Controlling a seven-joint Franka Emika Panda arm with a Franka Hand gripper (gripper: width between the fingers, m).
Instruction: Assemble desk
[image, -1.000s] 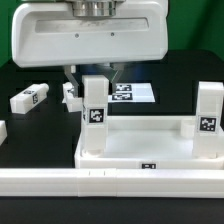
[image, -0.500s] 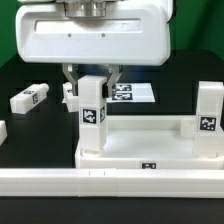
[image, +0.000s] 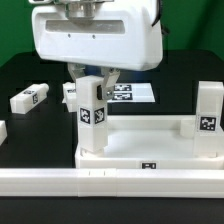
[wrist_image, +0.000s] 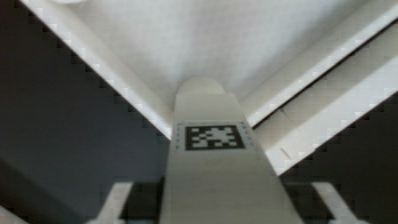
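- This is a robotics lab or test rig rather than a home or shop. A robot's bulky white end effector (image: 94, 79) hangs over the bench (image: 30, 62), its fingers closed round an upright leg (image: 92, 115).
- The bench is plain matt black.
- Black-and-white square tags are printed on the white plastic parts: the upright leg, a second leg (image: 208, 112), a loose leg (image: 30, 98) and the rim of the tabletop (image: 170, 160).
- The marker board (image: 140, 94) lies flat on the bench and carries several such tags.
- A long low white rail (image: 50, 182) runs along the near edge.
- The wrist view shows one tag (wrist_image: 217, 136) close up on the upright leg.
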